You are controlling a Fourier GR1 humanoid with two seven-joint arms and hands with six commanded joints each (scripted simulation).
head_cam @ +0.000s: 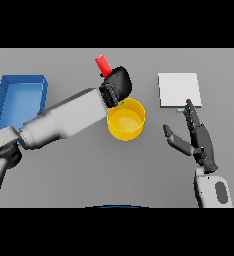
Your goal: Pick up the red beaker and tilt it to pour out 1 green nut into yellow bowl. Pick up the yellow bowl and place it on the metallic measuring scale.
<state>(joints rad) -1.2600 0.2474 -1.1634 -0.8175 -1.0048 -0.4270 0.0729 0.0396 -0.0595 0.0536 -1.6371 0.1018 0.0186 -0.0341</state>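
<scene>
Fingers of our left hand are curled round the red cylindrical beaker, which we hold above the grey counter at the back rim of the round yellow bowl. We see the beaker tilted, its upper end leaning up and to the left while its lower end is hidden inside the dark hand. Our left arm reaches in from the lower left and crosses in front of the bowl's left side.

A small green nut shows just under the hand, at the inner back edge of the yellow bowl; we cannot tell whether it rests on the wall or hangs in the air. The bowl itself stands upright on the counter, near the middle.

To the right and farther back lies the flat, pale square metallic measuring scale, well apart from the bowl. Our right hand hovers in front of the scale, fingers straight and spread, thumb out to the left, grasping nothing.

At the far left sits a blue rectangular tray with raised walls, partly covered by our left arm.
</scene>
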